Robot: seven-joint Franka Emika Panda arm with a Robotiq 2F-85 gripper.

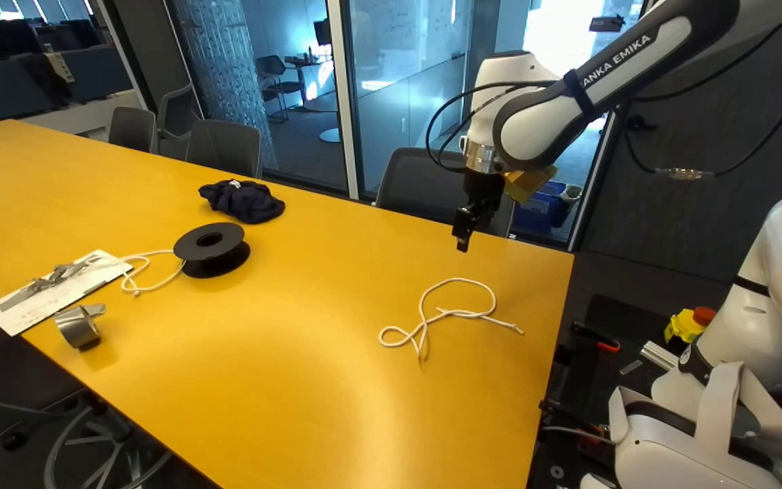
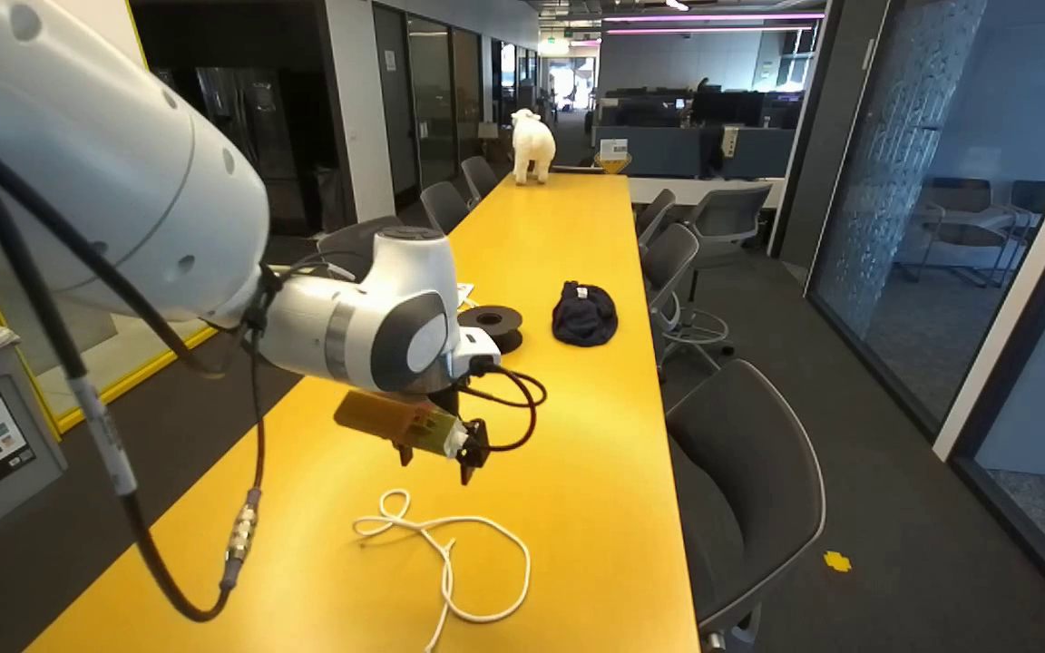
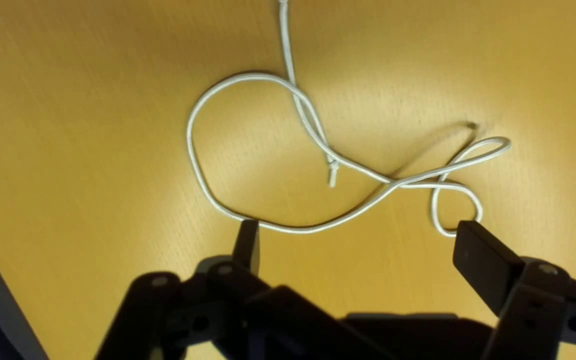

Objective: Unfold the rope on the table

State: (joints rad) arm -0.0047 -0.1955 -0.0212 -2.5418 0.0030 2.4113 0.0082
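The rope (image 3: 298, 230), a thin whitish cord, lies on the yellow-orange table (image 1: 296, 380) in a loose, tangled shape. A large loop of it opens at one side, and two small loops cross each other at another, as the wrist view shows. One knotted end sits inside the big loop. In both exterior views the rope (image 1: 422, 305) (image 2: 525, 562) rests near the table's robot-side end. Above the table hangs my gripper (image 3: 358, 225), apart from the rope. Its fingers (image 3: 488, 265) are spread wide with nothing between them. The gripper (image 2: 436, 467) points downward.
A black spool (image 1: 209, 244) with cord stands farther along the table, near a dark cloth (image 1: 241, 200). Beyond it are a flat white card (image 1: 58, 295) and a tape roll (image 1: 79, 327). Chairs (image 2: 749, 490) line the table edge.
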